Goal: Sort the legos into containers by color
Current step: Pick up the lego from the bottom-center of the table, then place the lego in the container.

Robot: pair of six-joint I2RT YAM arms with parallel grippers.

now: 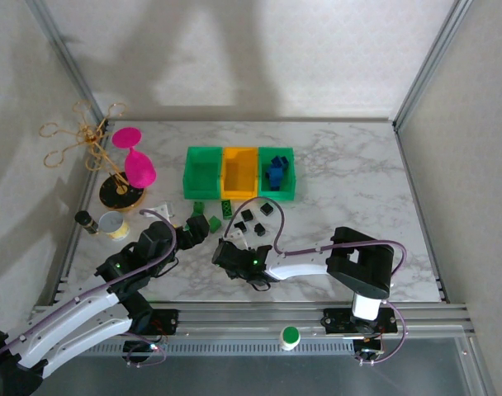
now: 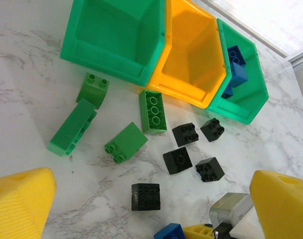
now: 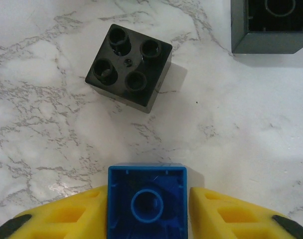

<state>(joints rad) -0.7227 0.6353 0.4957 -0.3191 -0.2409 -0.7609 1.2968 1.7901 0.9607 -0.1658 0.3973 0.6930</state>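
Note:
In the right wrist view a blue lego lies hollow side up on the marble, with my right gripper shut on its two sides. A black lego sits just ahead of it. My left gripper hangs open above the green legos, holding nothing. Several more black legos and green legos lie before the containers. Left green bin and orange bin look empty. The right green bin holds blue legos. In the top view the right gripper is near the table's middle front.
A pink cup hangs on a gold wire stand at the far left. A small can stands near the left arm. A green round button sits on the front rail. Metal frame posts run along both table sides.

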